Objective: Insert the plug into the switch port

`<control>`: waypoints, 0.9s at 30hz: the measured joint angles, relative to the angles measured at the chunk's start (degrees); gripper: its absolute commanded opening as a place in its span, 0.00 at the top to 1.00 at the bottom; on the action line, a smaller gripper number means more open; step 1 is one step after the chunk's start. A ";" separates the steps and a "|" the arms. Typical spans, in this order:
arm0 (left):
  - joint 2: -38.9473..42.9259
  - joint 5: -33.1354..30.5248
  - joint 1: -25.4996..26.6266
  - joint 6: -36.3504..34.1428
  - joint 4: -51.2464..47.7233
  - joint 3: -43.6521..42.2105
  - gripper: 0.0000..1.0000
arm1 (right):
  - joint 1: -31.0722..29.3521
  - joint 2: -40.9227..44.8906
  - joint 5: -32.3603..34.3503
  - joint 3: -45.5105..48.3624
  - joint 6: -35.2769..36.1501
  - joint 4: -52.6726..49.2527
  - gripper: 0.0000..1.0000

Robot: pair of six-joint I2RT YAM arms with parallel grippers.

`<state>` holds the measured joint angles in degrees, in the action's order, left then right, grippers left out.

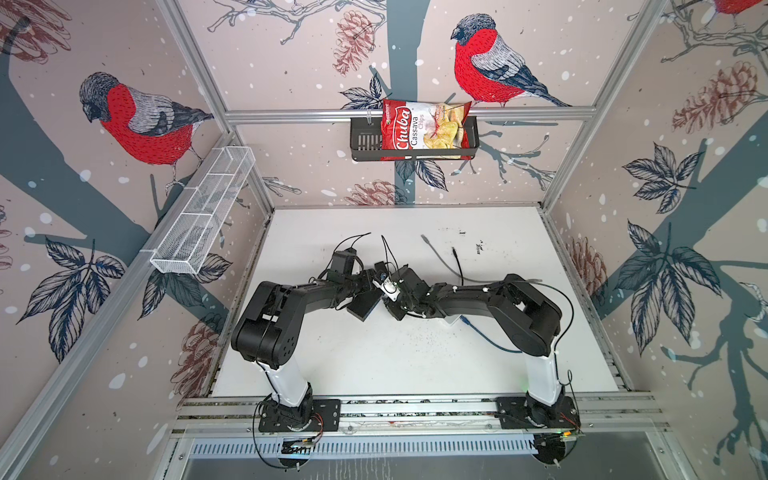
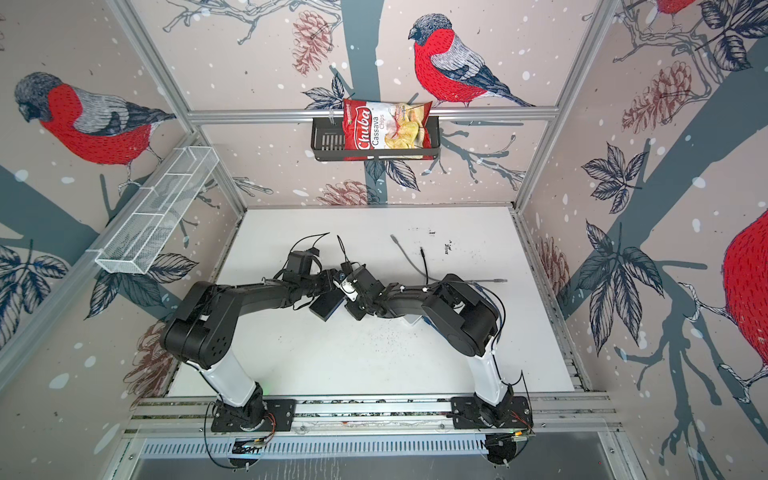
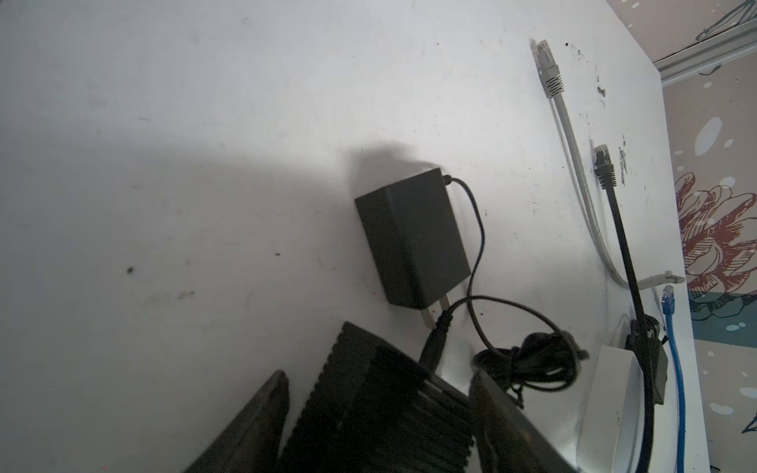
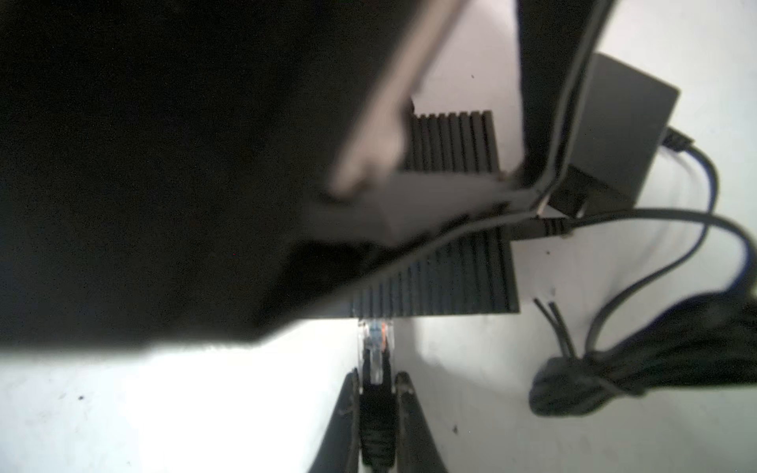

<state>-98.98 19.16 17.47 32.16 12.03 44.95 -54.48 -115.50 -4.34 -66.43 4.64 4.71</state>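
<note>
Right gripper [image 4: 377, 381]: jaws are nearly shut, pinching the black boot of the plug [image 4: 375, 348]. The clear tip is touching the side face of the switch [image 4: 442, 282]. Cannot tell how far in it is sitting. The switch is lying near the middle of the desk [image 1: 374, 365].

Left gripper [image 3: 379, 374]: jaws are standing wide, one finger on each side of the switch with a gap showing on one side. They are not clamping it.

Risks, as I judge them:
- The switch is looking light and unbraced, so a push from the plug could skid it away instead of seating the tip.
- A tip that is slightly off line could jam on the port rim and twist in the jaws.
- The two wrists are crowding each other, so contact between them is possible.
- The adapter [image 3: 411, 237] is lying just beside the switch and its bundled cord [image 3: 532, 360] is trailing close enough to drag.

Surface: white, scuffed and speckled with dark marks. A grey cable [image 3: 573, 155], a black cable [image 3: 622, 229], a blue cable [image 3: 676, 368] and a white box [image 3: 606, 393] are lying toward the right edge.

Room: the walls are papered with red-breasted birds, and aluminium framing is running along them. A chips bag [image 1: 424, 126] is sitting in a black basket [image 1: 361, 145] on the far wall. A white mesh tray [image 1: 203, 212] is hanging on the left wall.
</note>
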 measured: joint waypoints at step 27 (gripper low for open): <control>0.92 -9.05 2.56 0.39 -10.25 3.63 0.31 | -0.63 -1.29 6.91 -2.75 -0.26 -2.16 0.92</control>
<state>-98.06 10.11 20.03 32.56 1.78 48.58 -55.11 -116.79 2.57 -69.19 4.38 2.55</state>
